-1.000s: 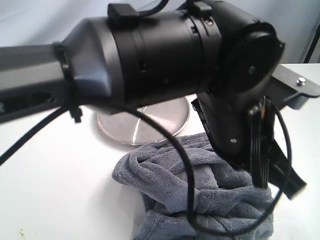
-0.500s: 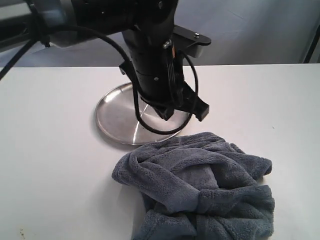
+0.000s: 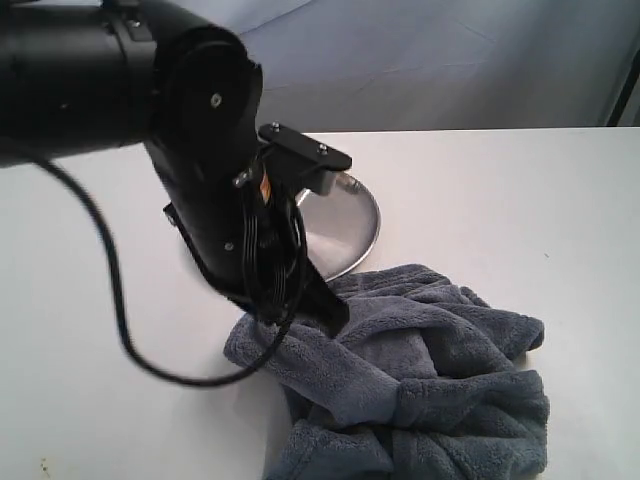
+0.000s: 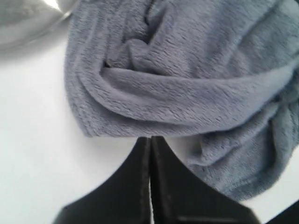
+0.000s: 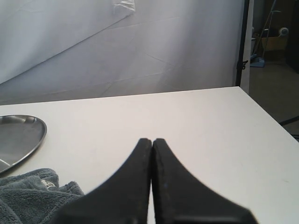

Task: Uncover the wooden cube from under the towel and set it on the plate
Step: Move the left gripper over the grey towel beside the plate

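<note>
The blue-grey plush towel [image 3: 410, 385] lies bunched on the white table, in front of the steel plate [image 3: 352, 228]. My left gripper [image 3: 335, 318] is shut and empty, its tip just above the towel's near-left edge; the left wrist view shows the towel [image 4: 187, 88] right beyond the closed left gripper [image 4: 150, 138]. The wooden cube is hidden. My right gripper [image 5: 152, 139] is shut with nothing in it, above bare table, and is outside the exterior view. A corner of the towel [image 5: 28, 196] and the plate's rim [image 5: 28, 135] show beside it.
The left arm's black body [image 3: 200, 170] covers the left part of the plate in the exterior view. A grey backdrop [image 3: 450, 60] hangs behind the table. The table's right edge [image 5: 268, 116] drops off beyond the right gripper.
The left arm has swung leftwards across the exterior view and come down, from over the plate to the towel's left edge. The towel has not moved.
</note>
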`<state>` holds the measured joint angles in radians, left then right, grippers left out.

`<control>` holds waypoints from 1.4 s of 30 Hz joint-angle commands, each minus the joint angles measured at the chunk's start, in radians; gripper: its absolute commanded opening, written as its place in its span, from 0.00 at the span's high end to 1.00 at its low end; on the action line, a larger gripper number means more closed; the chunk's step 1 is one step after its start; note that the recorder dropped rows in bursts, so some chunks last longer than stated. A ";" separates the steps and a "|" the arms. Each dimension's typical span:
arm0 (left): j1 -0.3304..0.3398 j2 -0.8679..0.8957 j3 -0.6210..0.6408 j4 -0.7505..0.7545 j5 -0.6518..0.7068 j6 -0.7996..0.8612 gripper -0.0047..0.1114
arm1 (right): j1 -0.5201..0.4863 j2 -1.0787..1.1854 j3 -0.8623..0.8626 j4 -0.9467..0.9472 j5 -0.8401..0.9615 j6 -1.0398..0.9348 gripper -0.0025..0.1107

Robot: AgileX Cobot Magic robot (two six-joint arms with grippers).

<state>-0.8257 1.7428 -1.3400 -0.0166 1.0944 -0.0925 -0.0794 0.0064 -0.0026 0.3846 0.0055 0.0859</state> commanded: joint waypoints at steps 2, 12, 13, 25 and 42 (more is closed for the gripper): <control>-0.155 -0.084 0.126 -0.032 -0.082 0.014 0.96 | 0.000 -0.006 0.003 0.005 0.012 0.004 0.95; -0.382 0.105 -0.003 -0.075 -0.167 -0.064 0.96 | 0.000 -0.006 0.003 0.005 0.012 0.004 0.95; -0.382 0.148 -0.066 -0.048 -0.156 -0.061 0.96 | 0.000 -0.006 0.003 0.005 0.012 0.004 0.95; -0.192 0.267 -0.387 0.096 -0.072 -0.267 0.96 | 0.000 -0.006 0.003 0.005 0.012 0.004 0.95; -0.119 -0.127 0.129 0.066 -0.214 -0.284 0.96 | 0.000 -0.006 0.003 0.005 0.012 0.004 0.95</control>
<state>-0.9450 1.6762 -1.3327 0.0800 0.9898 -0.3559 -0.0794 0.0064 -0.0026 0.3846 0.0055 0.0859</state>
